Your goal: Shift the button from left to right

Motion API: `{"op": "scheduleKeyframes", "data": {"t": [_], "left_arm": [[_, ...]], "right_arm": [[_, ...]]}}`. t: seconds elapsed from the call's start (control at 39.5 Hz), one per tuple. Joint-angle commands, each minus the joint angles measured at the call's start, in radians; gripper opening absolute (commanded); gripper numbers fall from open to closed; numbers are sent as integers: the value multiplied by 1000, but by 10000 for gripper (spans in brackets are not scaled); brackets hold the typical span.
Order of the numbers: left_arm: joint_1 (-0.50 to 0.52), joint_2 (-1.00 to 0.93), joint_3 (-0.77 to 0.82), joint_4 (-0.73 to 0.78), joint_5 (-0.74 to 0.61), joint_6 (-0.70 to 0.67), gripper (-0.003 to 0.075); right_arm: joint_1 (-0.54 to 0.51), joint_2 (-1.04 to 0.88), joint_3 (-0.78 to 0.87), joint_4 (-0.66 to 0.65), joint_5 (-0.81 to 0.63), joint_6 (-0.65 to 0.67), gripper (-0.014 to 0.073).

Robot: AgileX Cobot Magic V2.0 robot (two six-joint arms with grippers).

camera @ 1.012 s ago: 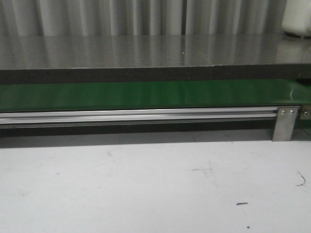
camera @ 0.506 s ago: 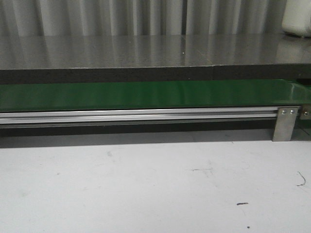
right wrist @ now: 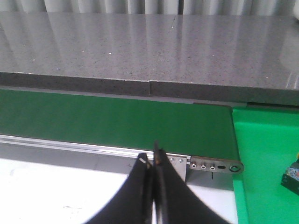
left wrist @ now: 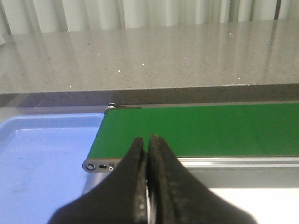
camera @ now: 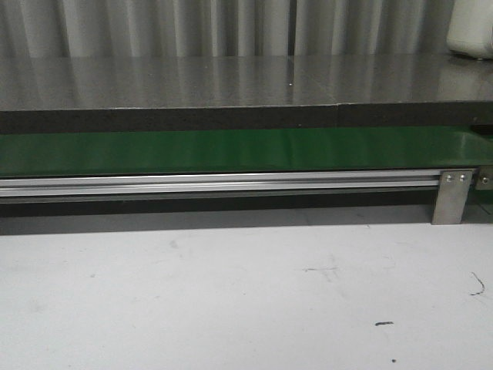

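A button with an orange-yellow cap shows in part in the right wrist view. My left gripper (left wrist: pixel 147 138) is shut and empty, just in front of the left end of the green conveyor belt (left wrist: pixel 210 128). A blue tray (left wrist: pixel 42 158) lies beside that end, and the part in view holds nothing. My right gripper (right wrist: pixel 152 157) is shut and empty, in front of the belt's right end (right wrist: pixel 117 119). A green tray (right wrist: pixel 266 149) lies beside that end. The button sits in it, cut off by the picture edge. Neither gripper shows in the front view.
The belt (camera: pixel 231 150) runs left to right on an aluminium rail with a metal bracket (camera: pixel 452 196) near its right end. A grey stone counter (camera: pixel 231 81) stands behind it, with a white object (camera: pixel 471 27) at its far right. The white table (camera: pixel 231 293) lies in front.
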Motion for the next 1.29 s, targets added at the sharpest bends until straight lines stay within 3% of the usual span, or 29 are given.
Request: {"op": "scheduleKeyframes", "data": {"t": [0.0, 0.23, 0.48, 1.27], "left_arm": [[-38, -29, 30, 40, -79, -106, -21], [-71, -225, 200, 41, -104, -149, -21], [-71, -219, 310, 41, -209, -183, -21], [-71, -217, 307, 41, -213, -183, -21]], "right_arm": [[2, 3, -26, -3, -78, -10, -69], [2, 3, -26, -3, -78, -10, -69], [2, 3, -26, -3, -77, -10, -69], [2, 3, -26, -3, -77, -10, -69]]}}
